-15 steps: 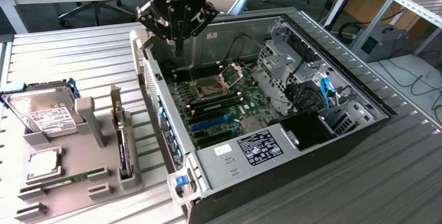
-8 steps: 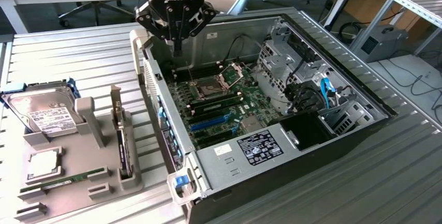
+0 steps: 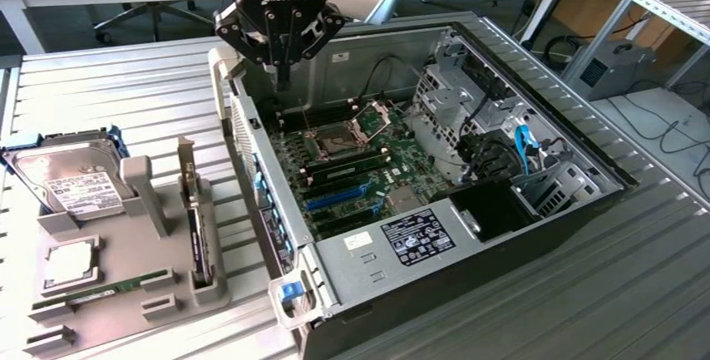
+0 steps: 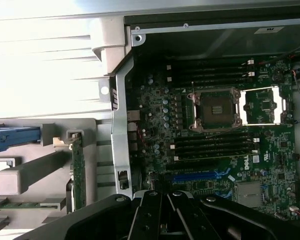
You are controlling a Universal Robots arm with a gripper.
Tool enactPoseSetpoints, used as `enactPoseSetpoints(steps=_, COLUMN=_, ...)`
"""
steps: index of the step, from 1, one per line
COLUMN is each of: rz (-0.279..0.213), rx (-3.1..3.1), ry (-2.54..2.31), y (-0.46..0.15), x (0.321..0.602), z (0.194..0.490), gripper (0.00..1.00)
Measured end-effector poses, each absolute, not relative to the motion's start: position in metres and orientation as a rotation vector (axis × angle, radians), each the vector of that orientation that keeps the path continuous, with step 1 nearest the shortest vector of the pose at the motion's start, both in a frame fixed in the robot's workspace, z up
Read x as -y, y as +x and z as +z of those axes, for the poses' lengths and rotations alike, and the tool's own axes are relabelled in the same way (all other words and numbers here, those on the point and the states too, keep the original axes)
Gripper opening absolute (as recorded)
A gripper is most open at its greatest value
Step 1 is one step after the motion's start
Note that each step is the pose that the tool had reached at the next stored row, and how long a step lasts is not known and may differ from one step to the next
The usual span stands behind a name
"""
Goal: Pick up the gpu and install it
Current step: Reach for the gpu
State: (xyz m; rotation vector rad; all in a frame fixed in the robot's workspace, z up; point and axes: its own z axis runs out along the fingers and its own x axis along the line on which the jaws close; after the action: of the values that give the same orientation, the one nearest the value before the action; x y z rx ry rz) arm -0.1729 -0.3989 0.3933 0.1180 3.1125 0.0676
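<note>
**GPU (image 3: 195,235) on edge in the tray, clenched jaws empty above the case**

The main risk, as I judge it, is the grip itself. The gripper (image 3: 284,77) has its jaws clenched on nothing, so a descent in this state would meet the card's top edge with closed tips rather than straddle it, and could press it into its slot or lever it sideways. The GPU is thin and stands upright in a narrow groove of the grey tray (image 3: 128,248), with a raised post just beside it. An off-centre or skewed pinch could wedge the card against the groove or catch the post.

The case (image 3: 258,169) wall stands between the gripper and the tray, so a low sideways path could clip its rim. The drive (image 3: 66,181) and the RAM stick (image 3: 106,288) share the tray, and the stick is also green, so a wrong pick is possible. At the board (image 3: 355,169), a card brought in tilted could miss the blue slot (image 3: 332,198) or strike parts around it.

In the exterior view the gripper hangs over the case's far corner, at about eleven o'clock of the board. The GPU lies at about seven o'clock from the jaws, well apart from them and outside the case wall. In the wrist view its green edge (image 4: 78,172) stands beyond that wall, apart from the gripper's black links (image 4: 160,205).
</note>
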Motion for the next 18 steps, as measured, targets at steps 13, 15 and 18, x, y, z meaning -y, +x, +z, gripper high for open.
enactPoseSetpoints(steps=13, rz=0.068, rx=-3.112, ry=0.118, y=-0.1768, x=0.3989, z=0.3933, gripper=0.11)
enactPoseSetpoints(steps=15, rz=0.068, rx=-3.113, ry=0.118, y=-0.1774, x=0.3989, z=0.3933, gripper=0.11)
enactPoseSetpoints(steps=18, rz=0.068, rx=-3.113, ry=0.118, y=-0.1782, x=0.3989, z=0.3933, gripper=0.11)
